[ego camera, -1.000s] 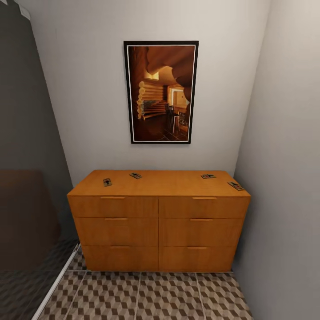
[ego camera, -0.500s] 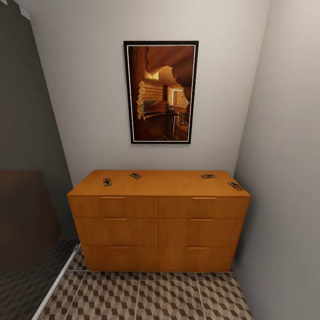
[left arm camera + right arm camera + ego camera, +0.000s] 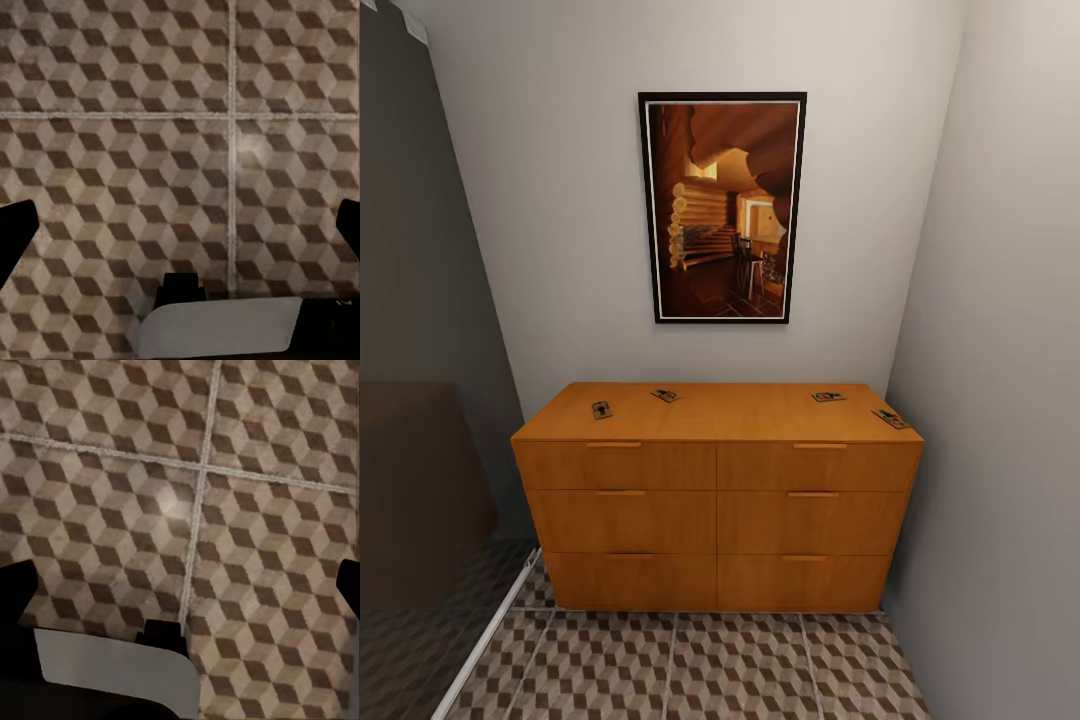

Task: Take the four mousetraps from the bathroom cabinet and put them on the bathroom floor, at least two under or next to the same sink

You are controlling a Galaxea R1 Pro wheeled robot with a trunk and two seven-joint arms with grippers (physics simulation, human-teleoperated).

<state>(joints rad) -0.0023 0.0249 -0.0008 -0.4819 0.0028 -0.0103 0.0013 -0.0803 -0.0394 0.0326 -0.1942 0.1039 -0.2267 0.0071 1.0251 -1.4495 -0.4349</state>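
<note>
Four traps on cabinet (image 3: 716, 470) top: two left (image 3: 601, 409) (image 3: 665, 395), two right (image 3: 827, 397) (image 3: 890, 418). Left hand (image 3: 180, 232) and right hand (image 3: 180, 585) both spread wide over floor (image 3: 690, 665), empty.

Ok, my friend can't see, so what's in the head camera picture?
Four tiny mousetraps lie on top of a wide orange-brown cabinet against a pale wall. A framed picture hangs above it, and cube-patterned floor lies in front.
</note>
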